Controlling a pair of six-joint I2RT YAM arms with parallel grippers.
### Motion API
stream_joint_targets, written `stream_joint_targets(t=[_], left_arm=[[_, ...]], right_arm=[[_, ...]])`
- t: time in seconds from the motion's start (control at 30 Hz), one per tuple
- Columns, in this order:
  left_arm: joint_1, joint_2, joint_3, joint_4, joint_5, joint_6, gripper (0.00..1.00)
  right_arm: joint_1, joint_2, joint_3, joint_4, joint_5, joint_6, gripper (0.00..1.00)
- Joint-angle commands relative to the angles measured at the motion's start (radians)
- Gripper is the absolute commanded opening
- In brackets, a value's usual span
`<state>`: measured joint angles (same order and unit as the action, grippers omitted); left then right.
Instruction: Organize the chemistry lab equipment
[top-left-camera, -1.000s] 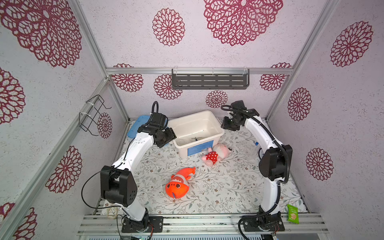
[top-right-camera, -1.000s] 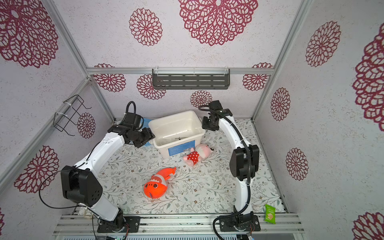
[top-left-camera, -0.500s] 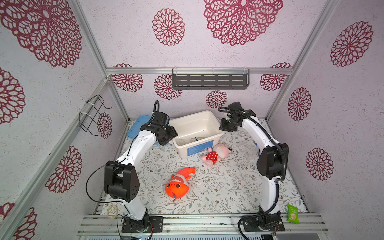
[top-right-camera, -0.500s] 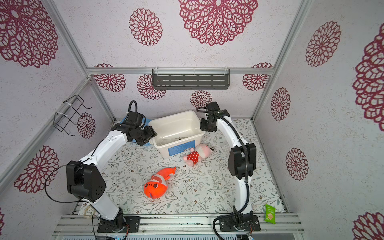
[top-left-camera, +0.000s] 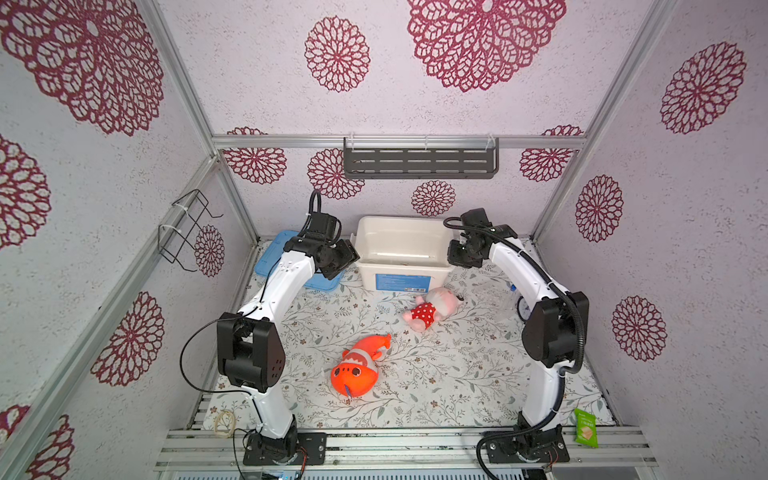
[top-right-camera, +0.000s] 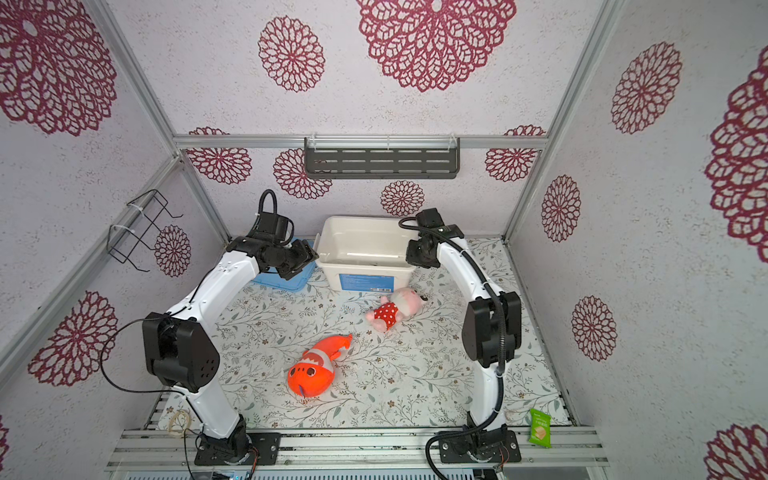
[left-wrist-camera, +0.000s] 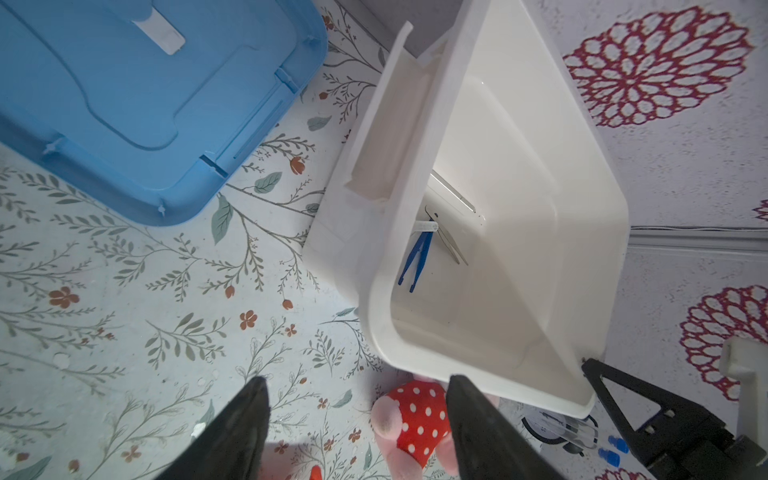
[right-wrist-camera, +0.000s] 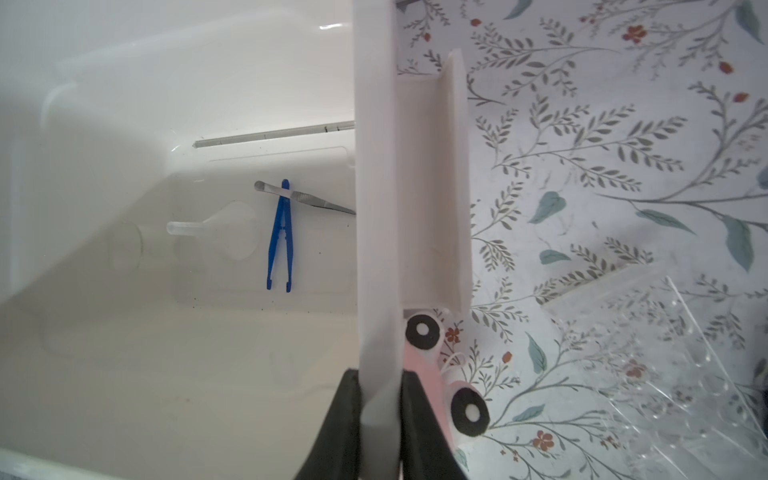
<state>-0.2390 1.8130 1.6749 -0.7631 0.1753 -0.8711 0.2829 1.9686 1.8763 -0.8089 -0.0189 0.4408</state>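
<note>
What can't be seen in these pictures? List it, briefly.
Slim metal tool: right wrist view, far end behind the white plastic bin's wall.
Clear round glassware: top view, partly behind the right arm, too faint.
Pink plush doll: left wrist view, head behind bin and left gripper.

White bin (top-left-camera: 368, 277) sits between the fingers: left gripper (top-left-camera: 348, 257) just beside one end, right gripper (top-left-camera: 455, 254) against the other.

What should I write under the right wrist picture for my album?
The right gripper has its jaws pinching the white bin wall; blue tweezers and a slim metal tool lie inside.
</note>
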Motion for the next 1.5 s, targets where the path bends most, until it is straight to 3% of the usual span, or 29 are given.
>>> stream_joint_targets(t=[0.0,0.23,0.43,0.73,0.9,1.1,1.3,1.4,1.47], left_arm=[[0.006,0.019,0.022,0.011,0.012,0.013,0.71],[0.018,0.018,0.023,-0.003,0.012,0.035,0.71],[0.044,-0.031,-0.019,-0.022,-0.066,0.073,0.73],[0.113,-0.099,-0.135,-0.007,-0.094,0.058,0.73],[0.139,-0.104,-0.188,0.041,-0.096,0.038,0.74],[0.166,-0.054,-0.215,0.066,-0.174,0.016,0.75],[0.17,0.072,-0.145,0.058,-0.158,0.064,0.71],[0.168,0.135,-0.112,0.022,-0.17,0.051,0.67],[0.168,0.188,-0.094,-0.014,-0.212,0.022,0.56]], right_arm=[[-0.041,-0.074,-0.026,-0.018,0.073,0.031,0.19],[-0.081,-0.095,-0.035,-0.028,0.012,-0.089,0.16],[-0.091,-0.095,-0.036,-0.054,-0.039,-0.202,0.12],[-0.091,-0.089,-0.039,-0.089,-0.104,-0.232,0.09],[-0.091,-0.094,-0.036,-0.083,-0.095,-0.208,0.15],[-0.091,-0.114,-0.029,-0.049,-0.083,-0.161,0.31],[-0.091,-0.185,-0.011,0.018,-0.053,-0.124,0.39],[-0.091,-0.23,-0.002,0.056,-0.038,-0.111,0.4],[-0.091,-0.262,-0.005,0.084,-0.032,-0.113,0.4]])
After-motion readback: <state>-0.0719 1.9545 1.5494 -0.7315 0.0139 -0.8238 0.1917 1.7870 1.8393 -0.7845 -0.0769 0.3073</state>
